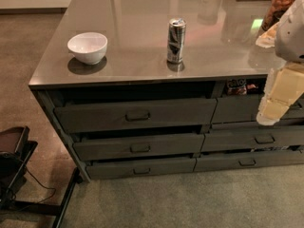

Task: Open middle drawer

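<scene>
The counter [142, 42] bears a bowl [88, 47] near its front left corner and a can [176, 41] to the bowl's right, near the middle. A jar [281, 4] sits at the far right, behind the can. Under the top, on the left, three wide drawers are stacked: the top drawer [95, 116], the middle drawer [140, 146] below it, the bottom drawer [141, 168] lowest. A second stack [251, 139] lies to their right. The gripper [273, 109] hangs at the right edge, above the counter top, well apart from the middle drawer. A stand [14, 151] sits on the floor left of the counter.
</scene>
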Controlling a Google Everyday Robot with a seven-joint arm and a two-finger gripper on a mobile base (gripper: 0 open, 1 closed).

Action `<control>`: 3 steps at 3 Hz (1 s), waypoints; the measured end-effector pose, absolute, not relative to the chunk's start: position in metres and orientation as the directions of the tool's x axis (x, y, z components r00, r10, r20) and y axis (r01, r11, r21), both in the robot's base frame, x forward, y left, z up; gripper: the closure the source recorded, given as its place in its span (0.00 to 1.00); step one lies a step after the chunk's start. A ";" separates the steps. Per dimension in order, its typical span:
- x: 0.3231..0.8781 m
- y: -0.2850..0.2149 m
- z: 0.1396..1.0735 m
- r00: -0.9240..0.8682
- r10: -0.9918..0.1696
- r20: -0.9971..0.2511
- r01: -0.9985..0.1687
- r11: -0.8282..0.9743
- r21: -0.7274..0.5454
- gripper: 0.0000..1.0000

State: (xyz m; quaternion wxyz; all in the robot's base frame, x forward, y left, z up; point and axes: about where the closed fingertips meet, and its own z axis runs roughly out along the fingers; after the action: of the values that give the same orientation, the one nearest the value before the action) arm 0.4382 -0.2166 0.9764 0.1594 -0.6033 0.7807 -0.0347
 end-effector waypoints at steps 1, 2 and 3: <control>0.439 -0.215 0.974 -0.218 -0.953 -0.212 -0.928 0.270 -0.256 0.00; 0.443 -0.211 0.947 -0.212 -0.949 -0.233 -0.930 0.269 -0.249 0.00; 0.451 -0.202 0.888 -0.209 -0.938 -0.276 -0.937 0.273 -0.217 0.00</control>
State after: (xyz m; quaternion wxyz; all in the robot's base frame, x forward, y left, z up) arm 0.4506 -0.2018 0.8881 0.1784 -0.6031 0.7775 -0.0012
